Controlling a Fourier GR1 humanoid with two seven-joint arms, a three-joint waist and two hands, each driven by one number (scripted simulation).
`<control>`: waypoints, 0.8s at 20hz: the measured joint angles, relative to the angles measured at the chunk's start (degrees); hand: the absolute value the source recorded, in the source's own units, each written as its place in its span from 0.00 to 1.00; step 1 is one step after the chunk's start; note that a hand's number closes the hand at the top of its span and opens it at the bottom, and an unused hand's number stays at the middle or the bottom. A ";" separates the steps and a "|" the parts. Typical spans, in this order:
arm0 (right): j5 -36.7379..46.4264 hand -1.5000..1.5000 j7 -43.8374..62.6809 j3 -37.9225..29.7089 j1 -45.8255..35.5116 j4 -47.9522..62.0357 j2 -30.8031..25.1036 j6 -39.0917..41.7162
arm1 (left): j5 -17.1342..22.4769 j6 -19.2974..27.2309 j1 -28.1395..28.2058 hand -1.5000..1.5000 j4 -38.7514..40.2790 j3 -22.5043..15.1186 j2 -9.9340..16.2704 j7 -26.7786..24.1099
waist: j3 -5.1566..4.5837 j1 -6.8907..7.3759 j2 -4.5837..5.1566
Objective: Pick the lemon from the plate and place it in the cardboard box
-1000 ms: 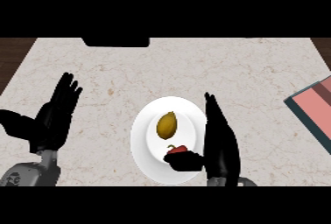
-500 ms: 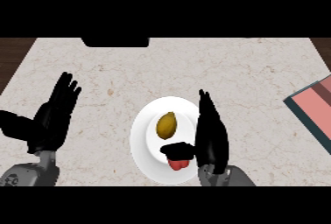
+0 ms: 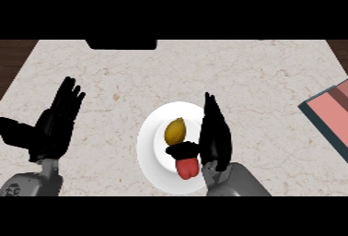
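Lemon (image 3: 175,130) lies on the plate (image 3: 151,152) just left of the right hand (image 3: 215,133), whose fingers are straight and edge-on and whose thumb (image 3: 182,149) reaches out below the fruit, holding nothing. To do the grasp well, I judge the hand should slide left so the fingers and thumb bracket the lemon, avoiding the red thing (image 3: 186,168) nearer the wrist, then curl before lifting. The box (image 3: 333,115) sits well off to the right at the counter's edge with bare counter (image 3: 272,83) between, and the left hand (image 3: 54,124) rests open far left, out of the way.
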 measured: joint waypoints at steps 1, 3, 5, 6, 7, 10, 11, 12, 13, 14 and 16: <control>0.28 0.00 0.24 0.20 0.22 0.00 0.00 -0.13 | -0.29 -0.10 0.33 0.50 0.02 -0.11 -0.19 -0.32 | 0.00 -0.07 -0.03; 0.88 0.00 0.80 1.38 0.46 0.88 -0.02 -0.66 | -0.61 0.07 0.14 0.50 -0.58 -0.28 -0.42 0.31 | -0.01 -0.12 -0.07; 0.59 0.00 0.78 1.54 -0.47 3.03 -0.03 -1.63 | -1.03 0.23 0.15 0.50 -0.80 -0.39 -0.75 0.47 | -0.01 -0.01 -0.06; 0.28 0.00 0.66 1.88 -0.51 3.77 -0.03 -2.17 | -0.94 -0.01 0.55 0.50 -0.97 -0.12 -0.75 0.24 | 0.00 0.03 -0.06; 0.20 0.00 0.85 1.85 -0.82 4.17 -0.03 -2.41 | -1.09 0.28 0.07 0.50 -0.84 -0.11 -0.99 0.72 | 0.00 -0.03 -0.05; -0.14 0.00 0.25 2.85 -0.21 5.71 -0.02 -4.00 | -0.67 -0.98 -0.30 0.50 0.11 1.10 -0.58 0.46 | 0.00 -0.12 -0.05; -0.83 0.00 0.10 2.73 -0.98 6.56 -0.01 -4.48 | -0.72 -1.02 -0.52 0.50 0.08 1.20 -0.61 0.86 | 0.00 -0.08 -0.04; -1.48 0.00 0.09 2.49 -1.75 7.17 0.00 -4.73 | -1.13 -0.83 -0.83 0.50 0.14 0.91 -0.91 1.16 | 0.00 -0.08 -0.03; -1.80 0.00 -0.01 3.00 -1.82 7.72 0.00 -5.26 | -1.16 -1.06 -0.65 0.50 0.02 0.97 -0.95 1.21 | 0.00 -0.06 -0.04; -2.32 0.00 -0.47 3.01 -1.55 8.46 0.03 -5.80 | -1.03 -1.47 -0.33 0.50 -0.17 1.25 -0.86 1.17 | 0.00 -0.05 -0.05; -3.72 0.00 -0.43 3.58 -3.09 9.62 0.02 -6.42 | -1.39 -1.22 -0.11 0.50 -0.90 1.28 -1.13 1.63 | 0.00 0.07 -0.04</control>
